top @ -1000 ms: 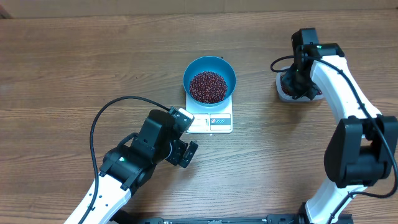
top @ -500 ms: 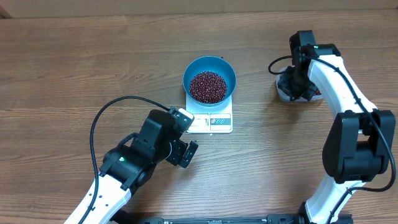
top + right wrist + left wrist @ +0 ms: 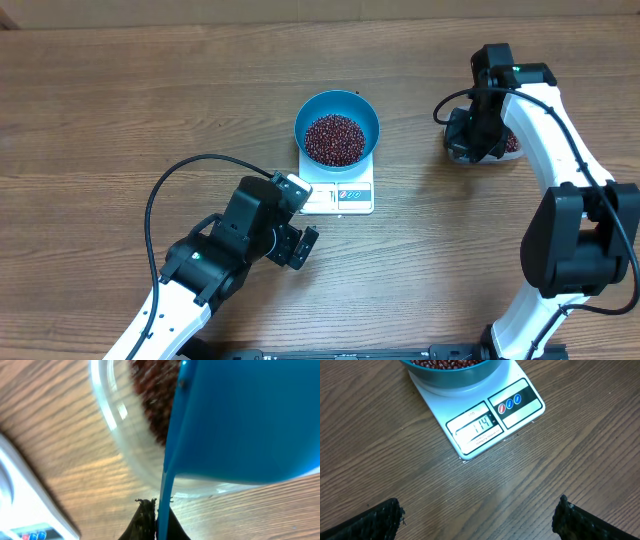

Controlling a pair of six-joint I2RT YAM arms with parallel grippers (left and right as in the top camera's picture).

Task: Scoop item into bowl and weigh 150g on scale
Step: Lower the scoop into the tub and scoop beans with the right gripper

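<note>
The blue bowl [image 3: 337, 132] stands on the white scale [image 3: 338, 195] and holds a heap of dark red-brown beans [image 3: 334, 138]. In the left wrist view the scale [image 3: 520, 402] reads 114 under the bowl [image 3: 452, 374]. My left gripper [image 3: 298, 243] is open on the near-left side of the scale, over bare wood, its fingertips [image 3: 387, 516] wide apart. My right gripper [image 3: 470, 135] is over the clear tub [image 3: 452, 150] at the right, shut on the handle of the blue scoop [image 3: 245, 420]. The scoop hangs tilted above the tub [image 3: 120, 445] and the beans [image 3: 152, 405] in it.
Black cables loop beside each arm on the brown wooden table [image 3: 120, 100]. A corner of the scale [image 3: 20, 515] shows at the lower left of the right wrist view.
My right gripper with the scoop has shifted slightly left and back right over the tub. The left arm, bowl and scale have not moved.
</note>
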